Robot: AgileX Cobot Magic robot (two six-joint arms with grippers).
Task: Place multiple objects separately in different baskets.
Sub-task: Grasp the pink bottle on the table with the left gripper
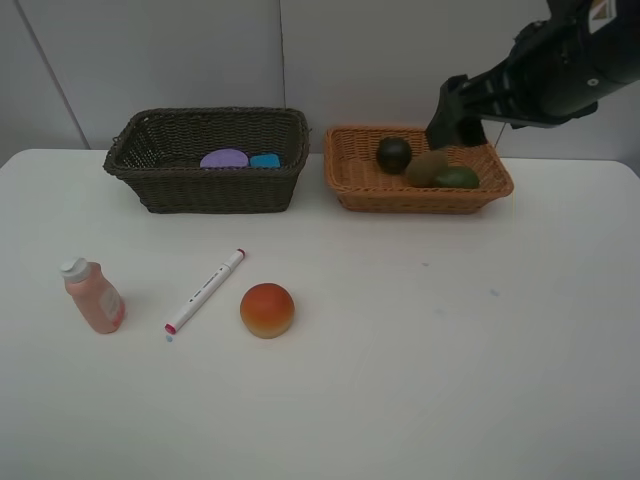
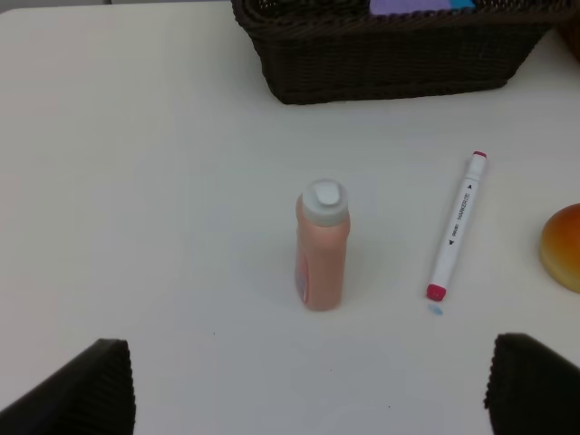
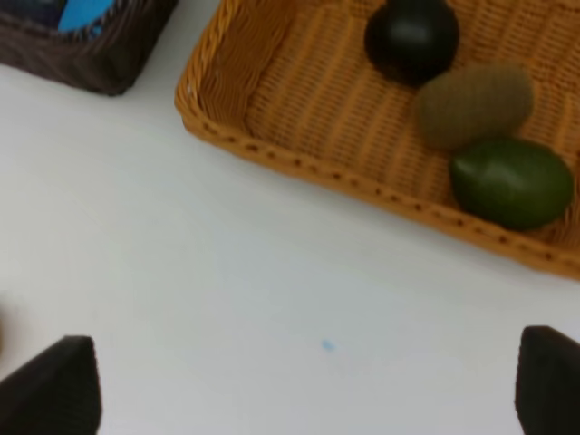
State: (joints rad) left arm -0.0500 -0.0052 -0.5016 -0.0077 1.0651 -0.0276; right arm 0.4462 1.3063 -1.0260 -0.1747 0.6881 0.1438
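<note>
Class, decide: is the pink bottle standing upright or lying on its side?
Upright: the pink bottle stands on its base on the table, white cap on top.

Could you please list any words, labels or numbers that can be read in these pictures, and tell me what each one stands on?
Nothing can be read with certainty.
white marker: a line of dark print along the barrel, too small and blurred to read.
pink bottle: a bluish patch on its side, perhaps a label, unreadable.
sticker on the right arm: cut off by the picture's edge, unreadable.
Nothing else shows writing.
</note>
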